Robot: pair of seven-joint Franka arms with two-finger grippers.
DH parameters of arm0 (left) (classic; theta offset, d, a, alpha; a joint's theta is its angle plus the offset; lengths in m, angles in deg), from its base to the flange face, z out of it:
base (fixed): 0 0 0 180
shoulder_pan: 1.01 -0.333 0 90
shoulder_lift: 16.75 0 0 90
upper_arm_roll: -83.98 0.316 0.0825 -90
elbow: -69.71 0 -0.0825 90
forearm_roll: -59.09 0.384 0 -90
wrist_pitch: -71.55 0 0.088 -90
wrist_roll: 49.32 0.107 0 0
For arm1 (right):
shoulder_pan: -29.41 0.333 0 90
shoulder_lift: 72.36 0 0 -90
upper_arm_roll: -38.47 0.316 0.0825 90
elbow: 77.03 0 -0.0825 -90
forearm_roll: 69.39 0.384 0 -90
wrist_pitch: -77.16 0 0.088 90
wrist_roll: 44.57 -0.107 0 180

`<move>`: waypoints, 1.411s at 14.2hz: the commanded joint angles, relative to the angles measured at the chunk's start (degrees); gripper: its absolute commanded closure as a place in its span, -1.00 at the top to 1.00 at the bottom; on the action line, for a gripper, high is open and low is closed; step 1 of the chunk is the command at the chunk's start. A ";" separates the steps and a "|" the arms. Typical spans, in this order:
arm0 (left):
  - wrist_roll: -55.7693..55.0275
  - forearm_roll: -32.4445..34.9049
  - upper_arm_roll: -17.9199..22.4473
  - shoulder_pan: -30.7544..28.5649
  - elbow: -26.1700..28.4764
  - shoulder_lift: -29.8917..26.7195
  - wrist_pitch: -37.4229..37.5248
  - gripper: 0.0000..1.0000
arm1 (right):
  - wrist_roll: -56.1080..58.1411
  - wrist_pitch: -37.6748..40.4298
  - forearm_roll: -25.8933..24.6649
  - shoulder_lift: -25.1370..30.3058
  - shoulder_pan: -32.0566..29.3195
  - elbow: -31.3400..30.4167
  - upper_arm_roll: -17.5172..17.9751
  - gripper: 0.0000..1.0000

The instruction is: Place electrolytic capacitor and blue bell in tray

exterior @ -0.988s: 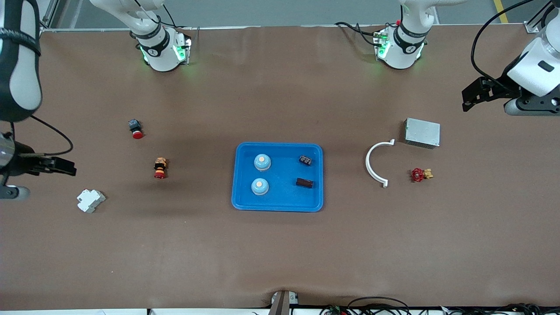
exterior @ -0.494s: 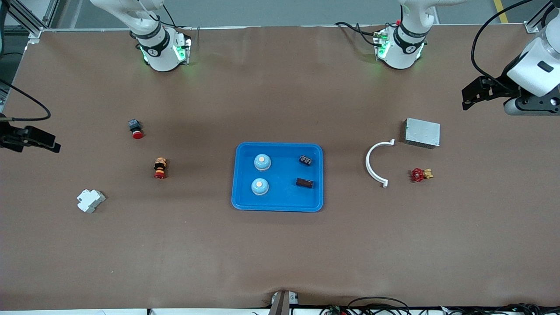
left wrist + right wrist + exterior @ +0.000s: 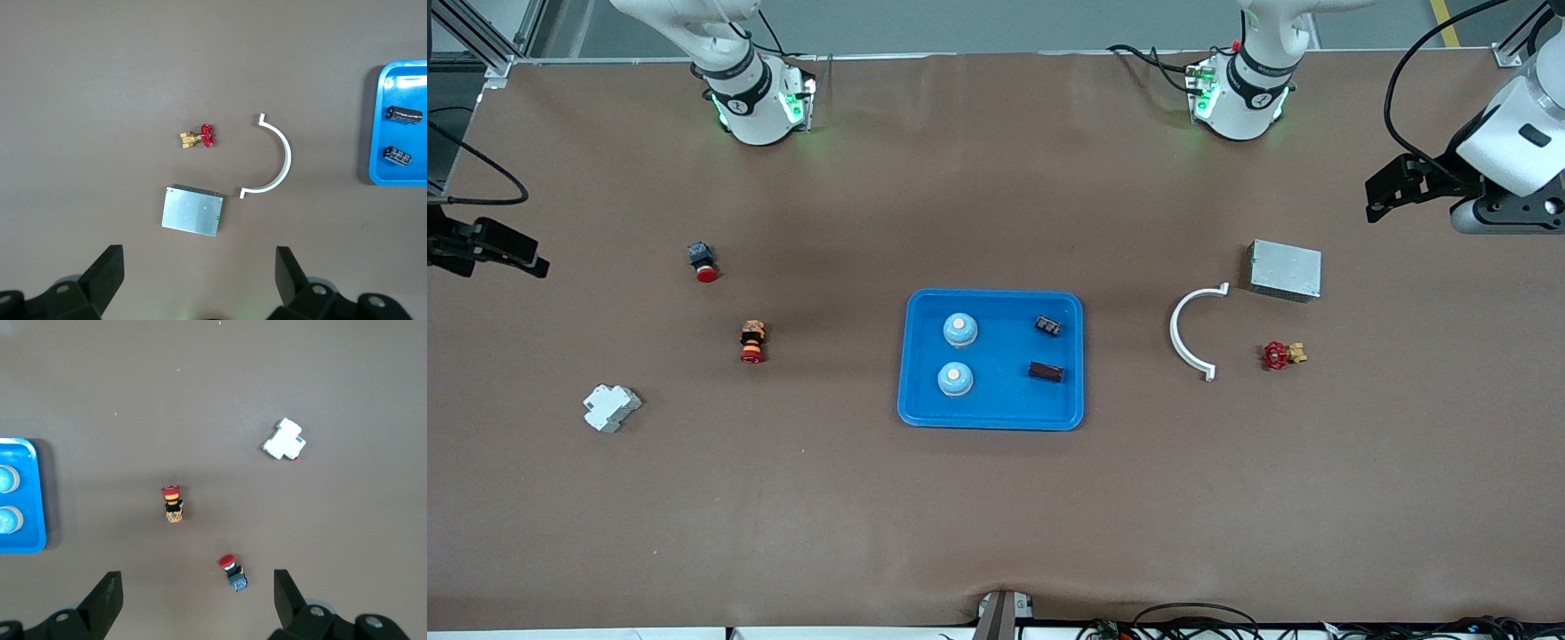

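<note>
Already in tray (image 3: 925, 418): 2 blue bells (image 3: 959, 329), 2 capacitors (image 3: 1047, 371); task looks done. Left gripper (image 3: 197, 270), right gripper (image 3: 197, 590): wide open, empty, over table ends.

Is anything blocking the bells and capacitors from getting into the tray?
Nothing does: both bells and both capacitors already lie in the tray. The left gripper and right gripper hang open over the table's ends, holding nothing.
</note>
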 commanded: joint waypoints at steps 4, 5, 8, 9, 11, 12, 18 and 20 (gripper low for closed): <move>0.05 -1.06 -0.17 -0.62 -1.32 0.35 0.75 1.00 | -0.22 2.40 0.04 3.38 -1.16 -1.86 0.88 1.00; 0.05 -1.06 -0.09 -0.62 -2.02 0.62 0.75 1.00 | -0.13 2.49 -0.05 3.56 -1.25 -1.86 0.88 1.00; -0.12 -0.88 -0.09 -0.45 -2.47 1.24 0.75 1.00 | -0.13 3.02 -0.05 3.73 -1.42 -1.86 0.88 1.00; -0.21 -0.79 -0.09 -0.36 -3.08 1.41 0.75 1.00 | -0.22 3.19 -0.05 3.73 -1.60 -1.86 0.88 1.00; -0.21 -0.53 -0.17 -0.27 -3.61 1.50 0.75 1.00 | -0.22 3.63 -0.14 3.91 -1.60 -1.86 0.88 1.00; -0.21 -0.53 -0.17 -0.18 -3.79 1.85 0.75 1.00 | -0.22 3.89 -0.14 3.91 -1.60 -1.77 0.80 1.00; -0.39 -0.44 -0.26 -0.45 -3.87 2.03 0.75 1.00 | -0.75 5.12 -0.14 4.35 -1.69 -1.42 0.80 1.00; -0.39 -0.44 -0.17 -0.45 -3.88 2.03 0.75 1.00 | -0.75 5.48 -0.14 4.44 -1.60 -1.33 0.80 1.00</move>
